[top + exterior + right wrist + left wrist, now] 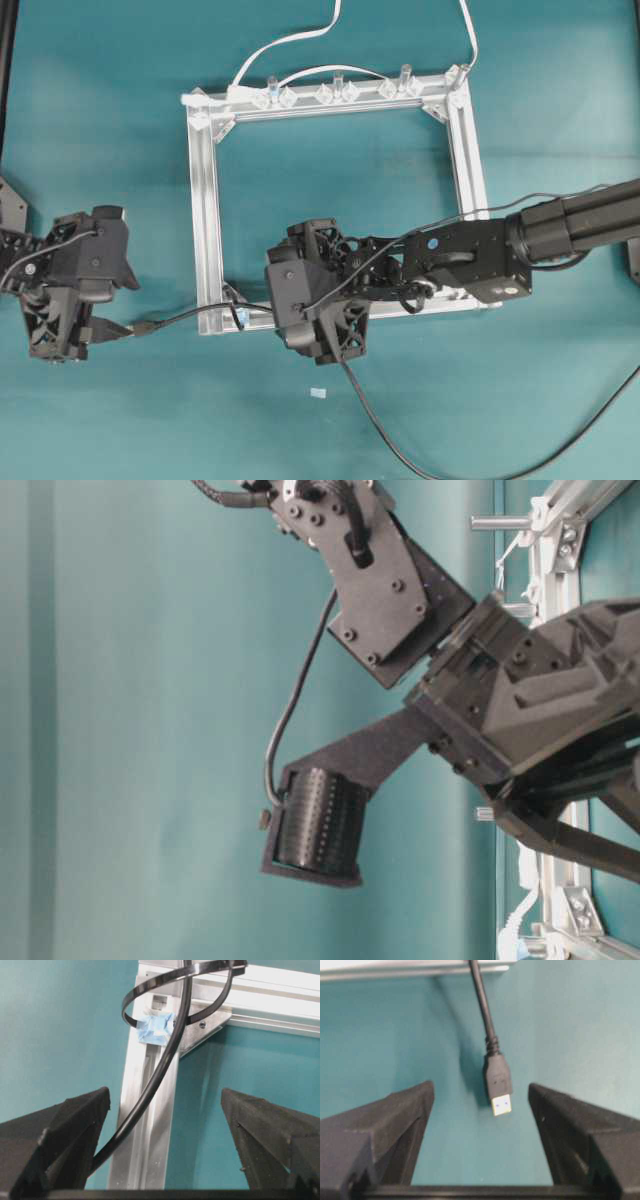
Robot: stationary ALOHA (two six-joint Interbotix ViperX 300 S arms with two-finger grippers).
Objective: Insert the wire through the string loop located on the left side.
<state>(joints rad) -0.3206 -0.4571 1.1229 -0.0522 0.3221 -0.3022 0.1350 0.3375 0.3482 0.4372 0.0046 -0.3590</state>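
Overhead exterior view shows the silver frame (pixel 208 215) on the teal table (pixel 100 130), with the left gripper (pixel 112 331) just off its lower left corner and the right gripper (pixel 262 318) over the bottom rail. The wire (pixel 185 316) runs from the left gripper's side across that corner, vanishes under the right arm's wrist housing, and reappears trailing toward the bottom edge of the picture. The string loop (pixel 234 303) is only a tiny dark mark at the corner here.

Left wrist view is clearer: both fingers (pixel 385 1130) stand wide apart, and the wire's plug (pixel 498 1085) lies on the table between them, touching neither. Its cable leaves the picture at the frame's edge at the top.

Right wrist view shows the wire (pixel 165 1065) passing through the string loop (pixel 131 1000), whose base is a pale blue patch on the frame; the loop's top is cut off. The right gripper's fingers (pixel 70 1130) are spread wide, holding nothing.

Table-level exterior view is mostly filled by an arm's dark housing, which hides the wire and loop.
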